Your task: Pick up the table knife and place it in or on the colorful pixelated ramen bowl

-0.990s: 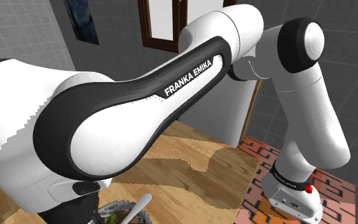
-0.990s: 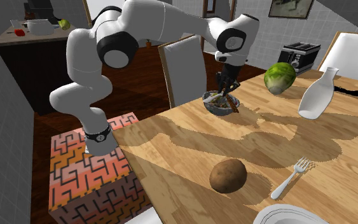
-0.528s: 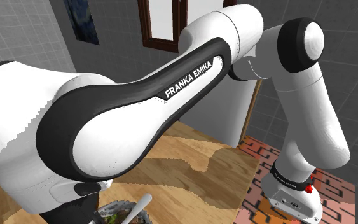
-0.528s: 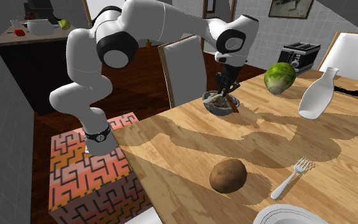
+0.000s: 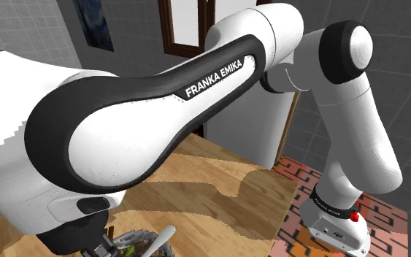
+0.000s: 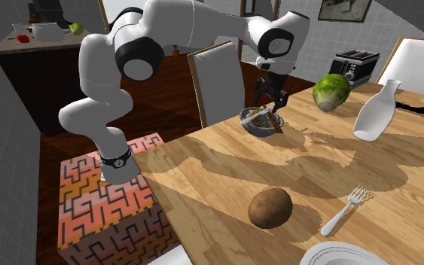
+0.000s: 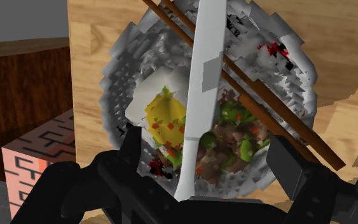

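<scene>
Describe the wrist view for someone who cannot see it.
A pale knife lies across a grey pixelated bowl of colourful food, beside two brown chopsticks, on a wooden table. The black gripper hovers above, open, its fingers either side of the knife and not touching it.

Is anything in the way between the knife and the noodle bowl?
No, nothing visible is. The knife already lies across the bowl, on top of the brown chopsticks in it. The gripper hangs open just above the knife, with nothing between them.
</scene>
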You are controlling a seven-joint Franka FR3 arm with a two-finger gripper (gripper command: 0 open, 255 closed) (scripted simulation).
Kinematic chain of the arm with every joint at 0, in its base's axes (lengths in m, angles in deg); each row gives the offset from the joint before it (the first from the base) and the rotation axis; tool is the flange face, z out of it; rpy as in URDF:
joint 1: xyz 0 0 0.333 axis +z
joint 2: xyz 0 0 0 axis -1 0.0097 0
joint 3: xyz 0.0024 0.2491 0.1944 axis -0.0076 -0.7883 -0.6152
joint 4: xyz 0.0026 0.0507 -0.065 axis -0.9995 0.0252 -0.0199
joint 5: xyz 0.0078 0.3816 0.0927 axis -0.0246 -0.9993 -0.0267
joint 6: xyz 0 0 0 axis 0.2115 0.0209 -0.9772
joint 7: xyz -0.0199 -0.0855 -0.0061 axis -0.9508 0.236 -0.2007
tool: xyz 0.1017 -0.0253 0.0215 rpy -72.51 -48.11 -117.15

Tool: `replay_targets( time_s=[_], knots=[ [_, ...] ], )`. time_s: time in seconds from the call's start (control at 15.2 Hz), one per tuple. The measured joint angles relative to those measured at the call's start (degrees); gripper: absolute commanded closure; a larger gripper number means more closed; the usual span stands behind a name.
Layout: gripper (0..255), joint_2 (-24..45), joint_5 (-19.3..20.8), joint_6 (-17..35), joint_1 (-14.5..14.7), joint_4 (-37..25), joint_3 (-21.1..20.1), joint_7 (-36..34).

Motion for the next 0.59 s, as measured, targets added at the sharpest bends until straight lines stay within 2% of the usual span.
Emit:
replay_targets(
  time_s=[0.2, 0.59],
  knots=[
    [0, 0.34, 0.02, -4.36, 1.51, -5.06, 0.10, 0.08],
    [0, 0.15, -0.12, -4.97, 1.43, -5.50, 0.02, 0.21]
  ],
)
